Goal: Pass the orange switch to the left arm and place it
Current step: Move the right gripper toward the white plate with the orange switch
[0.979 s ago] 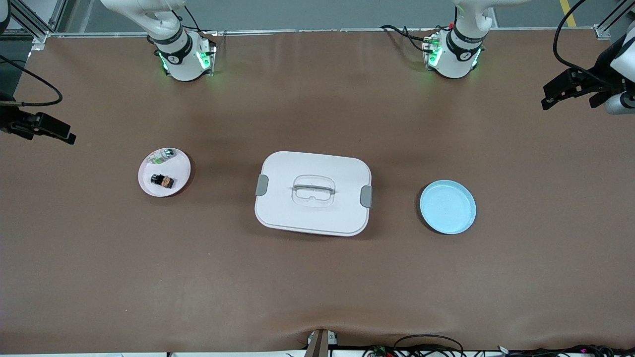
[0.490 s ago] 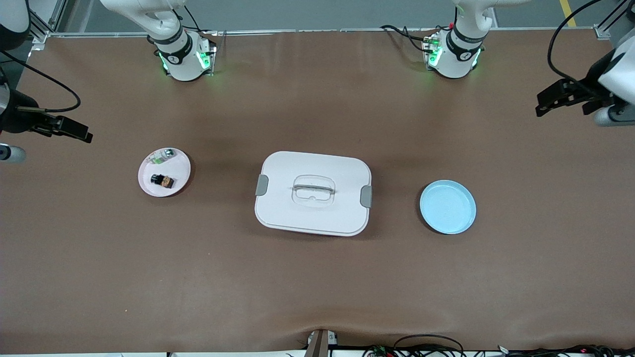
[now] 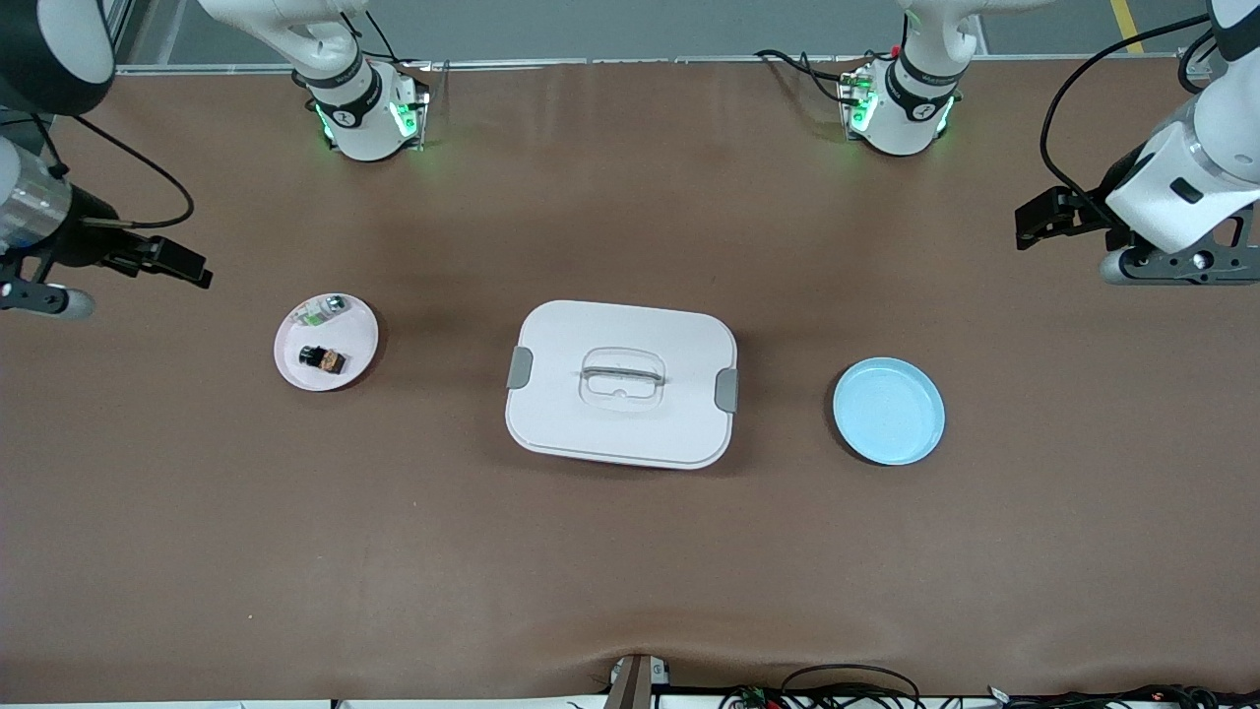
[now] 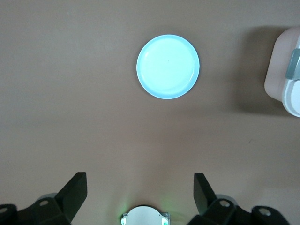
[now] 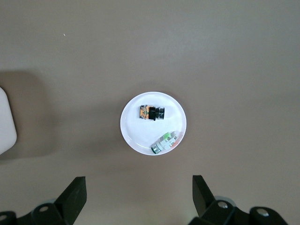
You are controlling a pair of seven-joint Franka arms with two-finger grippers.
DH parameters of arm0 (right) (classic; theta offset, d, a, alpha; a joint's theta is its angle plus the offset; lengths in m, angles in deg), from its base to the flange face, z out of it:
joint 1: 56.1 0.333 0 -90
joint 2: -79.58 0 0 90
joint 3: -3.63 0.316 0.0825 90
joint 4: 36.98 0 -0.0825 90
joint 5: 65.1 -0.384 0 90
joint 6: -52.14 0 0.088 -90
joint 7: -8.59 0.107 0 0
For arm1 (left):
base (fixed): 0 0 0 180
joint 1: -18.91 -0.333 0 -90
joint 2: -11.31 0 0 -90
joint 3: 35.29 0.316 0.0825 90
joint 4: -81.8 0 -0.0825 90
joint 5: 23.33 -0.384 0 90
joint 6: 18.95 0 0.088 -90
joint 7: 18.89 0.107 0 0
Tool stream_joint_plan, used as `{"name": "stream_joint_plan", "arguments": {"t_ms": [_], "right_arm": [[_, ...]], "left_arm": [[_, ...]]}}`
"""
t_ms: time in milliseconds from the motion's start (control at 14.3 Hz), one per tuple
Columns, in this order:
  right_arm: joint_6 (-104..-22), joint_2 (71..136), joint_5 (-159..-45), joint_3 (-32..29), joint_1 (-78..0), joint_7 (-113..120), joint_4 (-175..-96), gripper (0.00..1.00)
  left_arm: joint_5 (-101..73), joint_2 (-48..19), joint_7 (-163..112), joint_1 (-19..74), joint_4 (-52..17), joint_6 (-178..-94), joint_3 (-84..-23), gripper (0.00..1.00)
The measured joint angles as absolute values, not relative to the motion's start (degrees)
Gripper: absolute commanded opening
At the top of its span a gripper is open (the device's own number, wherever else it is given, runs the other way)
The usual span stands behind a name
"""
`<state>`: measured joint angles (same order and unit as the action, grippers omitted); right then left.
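Counter [image 3: 630, 571]: brown surface; its edge nearest the front camera carries cables and a small stand.
Box [image 3: 622, 383]: white, rounded-rectangular, at the middle of the counter, lid on, a grey clip on each short side and a clear recessed handle on top.
Blue plate [image 3: 889, 411]: round, with nothing in it, toward the left arm's end of the counter, well apart from the box and about level with it.
Pink plate [image 3: 326, 342]: round, toward the right arm's end of the counter, a little farther from the front camera than the blue plate.
Orange switch [image 3: 323, 359]: lies on the pink plate, on the part nearer the front camera, black body with an orange-brown end.
Green-and-silver component [image 3: 324, 310]: on the same plate, by its farther rim, apart from the switch.
Right gripper [image 3: 187, 266]: in the air near the right arm's end edge of the counter, fingers spread wide, holding nothing.
Left gripper [image 3: 1036, 224]: in the air near the left arm's end edge of the counter, fingers spread wide, holding nothing.
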<state>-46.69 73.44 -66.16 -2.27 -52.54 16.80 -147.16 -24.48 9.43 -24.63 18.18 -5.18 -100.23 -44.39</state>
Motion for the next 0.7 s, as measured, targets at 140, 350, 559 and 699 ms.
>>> {"name": "stream_joint_plan", "arguments": {"t_ms": [140,350,559,699], "right_arm": [[-49.5,71.1,-66.2,-2.3,-52.5,16.8,-152.7,1.0],[-52.7,70.0,-66.2,-2.3,-52.5,16.9,-157.8,1.0],[-56.4,70.0,-66.2,-2.3,-52.5,16.9,-162.0,1.0],[-57.9,70.0,-66.2,-2.3,-52.5,16.9,-164.0,1.0]], "left_arm": [[-24.5,9.4,-24.6,18.0,-4.6,-100.2,-44.2,1.0],[-24.5,9.2,-24.5,17.5,-4.0,-100.3,-43.9,1.0],[-24.5,8.5,-24.5,17.5,-3.1,-100.3,-43.9,1.0],[-24.5,8.2,-24.5,17.4,-2.9,-100.3,-43.9,1.0]]}}
